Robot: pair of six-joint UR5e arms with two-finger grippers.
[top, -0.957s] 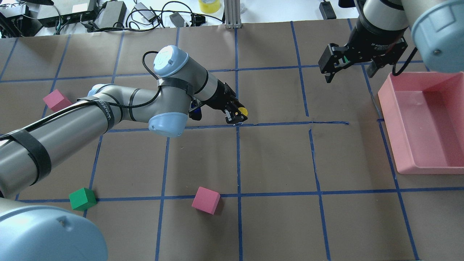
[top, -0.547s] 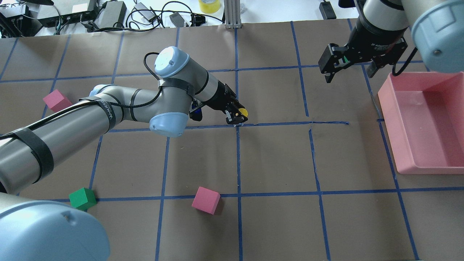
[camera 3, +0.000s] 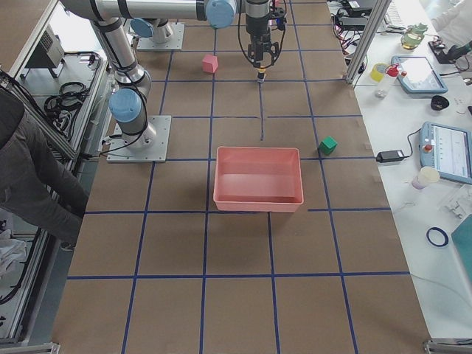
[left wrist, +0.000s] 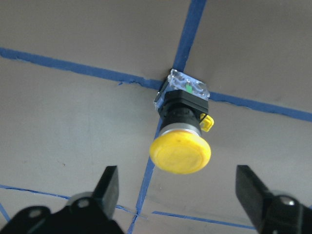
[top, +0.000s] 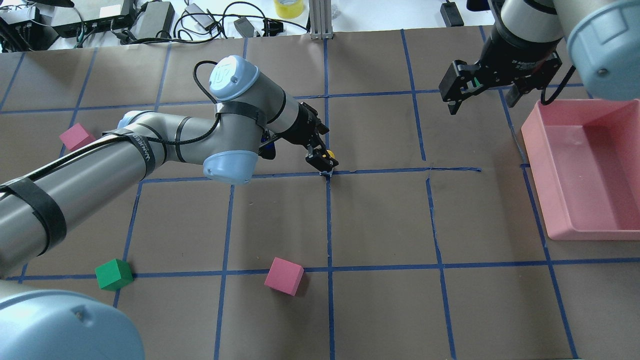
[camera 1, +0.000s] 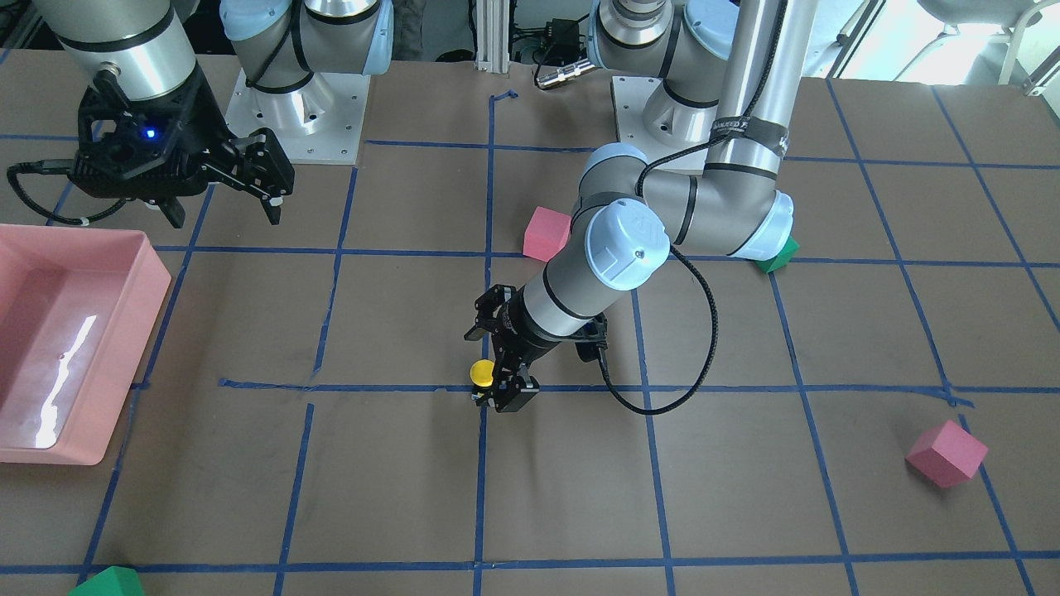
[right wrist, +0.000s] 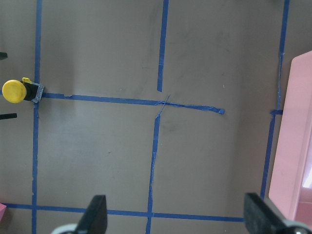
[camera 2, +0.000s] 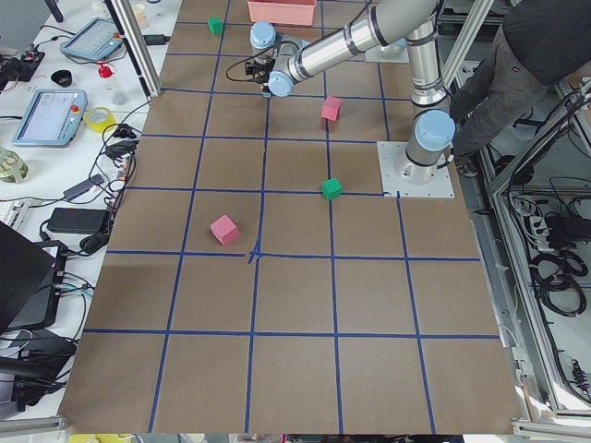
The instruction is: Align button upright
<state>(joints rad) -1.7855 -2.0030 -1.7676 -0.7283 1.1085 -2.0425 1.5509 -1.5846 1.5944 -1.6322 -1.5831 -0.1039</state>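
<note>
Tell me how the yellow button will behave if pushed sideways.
The button looks top-heavy: its wide yellow cap overhangs a smaller base, so a sideways push would probably tip it. Tipped, the round cap might roll it in an arc. It appears rigid plastic, likely light.

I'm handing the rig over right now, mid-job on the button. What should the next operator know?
Left end effector: open, low over the button, with a finger on either side, not touching it.
Right end effector: open, empty, above the table near the pink bin.
Button: on a blue tape crossing, apparently resting on its base block, yellow cap up.
Done: button looks upright and free of the fingers.
Left: lift the left arm clear without clipping the cap, then confirm it stands.
</note>
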